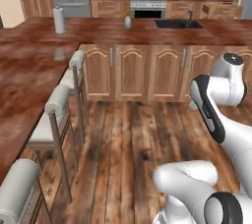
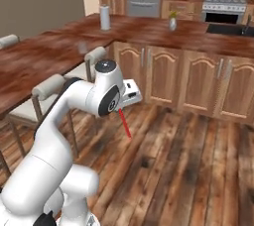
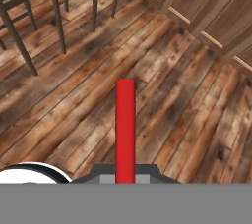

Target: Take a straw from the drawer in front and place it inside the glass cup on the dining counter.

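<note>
Holding the straw (image 2: 124,124) pinched tight in my claw (image 2: 119,110), I note the red stick runs from between my closed fingers down and slightly to the right in the right base view, its free end hanging above the plank floor (image 2: 163,165) without touching it. In the hand view the straw (image 3: 125,129) rises straight up from the bottom middle, directly ahead of my fingertips, with the wooden floor (image 3: 162,95) behind it. Working from the left of the right base view: the stools (image 2: 47,88) with pale cushioned backs stand along the dining counter (image 2: 44,59), well to the left of my claw. The glass cup (image 2: 81,46) sits on that counter, faint and see-through, up and left of the claw and well apart from the straw. Further along the counter stands the white paper-towel roll (image 2: 104,18). To the right, the cabinet doors (image 2: 198,84) run beneath the counter. In the left base view, the cup (image 1: 59,54) shows faintly on the counter below the towel roll (image 1: 59,20).
</note>
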Controlling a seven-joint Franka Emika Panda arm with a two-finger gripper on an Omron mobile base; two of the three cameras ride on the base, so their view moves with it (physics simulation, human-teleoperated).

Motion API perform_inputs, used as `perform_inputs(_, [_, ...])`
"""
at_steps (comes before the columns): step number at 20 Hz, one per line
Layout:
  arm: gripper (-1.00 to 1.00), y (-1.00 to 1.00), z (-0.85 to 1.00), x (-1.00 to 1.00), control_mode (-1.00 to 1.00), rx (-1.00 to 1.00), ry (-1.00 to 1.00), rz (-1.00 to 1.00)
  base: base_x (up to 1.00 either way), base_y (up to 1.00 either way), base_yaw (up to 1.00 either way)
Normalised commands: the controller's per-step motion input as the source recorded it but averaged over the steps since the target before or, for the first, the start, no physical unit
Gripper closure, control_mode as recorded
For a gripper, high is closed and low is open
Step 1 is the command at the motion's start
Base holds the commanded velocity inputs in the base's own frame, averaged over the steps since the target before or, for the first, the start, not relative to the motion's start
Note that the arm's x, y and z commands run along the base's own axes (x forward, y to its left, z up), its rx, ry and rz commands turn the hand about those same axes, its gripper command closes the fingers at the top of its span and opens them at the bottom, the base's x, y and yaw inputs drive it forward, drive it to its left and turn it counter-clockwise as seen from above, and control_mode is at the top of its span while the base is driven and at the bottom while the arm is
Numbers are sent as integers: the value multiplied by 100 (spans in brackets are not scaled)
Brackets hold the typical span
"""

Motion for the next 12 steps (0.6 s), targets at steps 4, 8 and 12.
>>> perform_inputs(4, [100, 0, 0, 0, 100, 0, 0, 0, 100, -63, 38])
perform_inputs(8, [100, 0, 0, 0, 100, 0, 0, 0, 94, -63, 47])
perform_inputs(12, [100, 0, 0, 0, 100, 0, 0, 0, 80, -61, 52])
